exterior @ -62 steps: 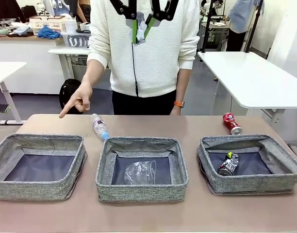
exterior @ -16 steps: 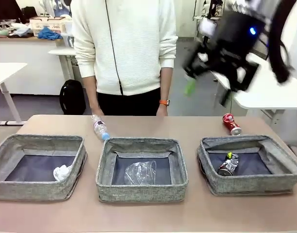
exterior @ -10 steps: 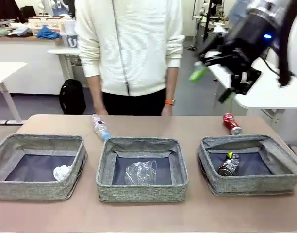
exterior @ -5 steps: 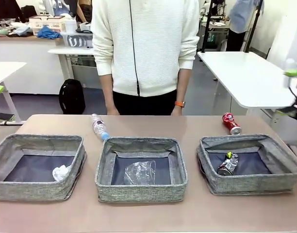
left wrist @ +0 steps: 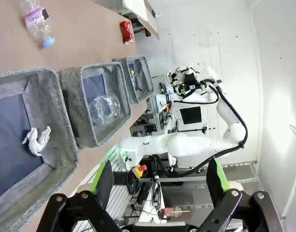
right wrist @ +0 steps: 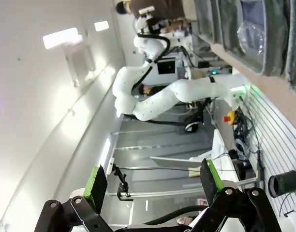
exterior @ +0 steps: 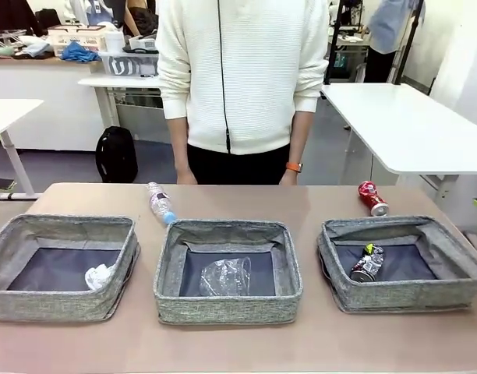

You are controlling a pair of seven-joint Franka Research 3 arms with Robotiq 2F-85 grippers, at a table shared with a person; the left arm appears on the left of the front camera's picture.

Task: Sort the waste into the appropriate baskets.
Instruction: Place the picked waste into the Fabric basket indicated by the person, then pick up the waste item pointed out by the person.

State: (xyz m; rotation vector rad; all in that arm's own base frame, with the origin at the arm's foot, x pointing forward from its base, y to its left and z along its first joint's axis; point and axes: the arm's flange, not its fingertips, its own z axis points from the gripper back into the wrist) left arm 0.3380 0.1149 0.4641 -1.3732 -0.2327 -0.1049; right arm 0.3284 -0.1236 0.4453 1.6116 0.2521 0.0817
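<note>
Sorting stands at 3 of 5: paper wad (exterior: 99,276) in left basket (exterior: 63,226), plastic cup (exterior: 225,276) in middle basket (exterior: 223,228), dark can (exterior: 366,263) in right basket (exterior: 394,224); bottle (exterior: 159,202) at 11 o'clock and red can (exterior: 372,198) at 2 o'clock of the middle basket lie unsorted; left gripper (left wrist: 158,174) and right gripper (right wrist: 153,179) gape empty

Brown tabletop (exterior: 262,201): three low rectangular grey woven-fabric baskets stand in one row along the near side. In the left basket (exterior: 59,305), a white crumpled paper wad (exterior: 99,276) lies toward the near right corner. In the middle basket (exterior: 227,308), a clear plastic cup (exterior: 225,276) lies near the centre. In the right basket (exterior: 402,296), a crushed dark can (exterior: 366,263) lies in the left half. Behind the row, on the table, a small clear plastic bottle with blue cap (exterior: 158,202) lies behind the gap between the left and middle baskets, and a crushed red can (exterior: 372,198) lies behind the right basket. A person in a white sweater (exterior: 242,70) stands at the far edge, behind the middle basket.
</note>
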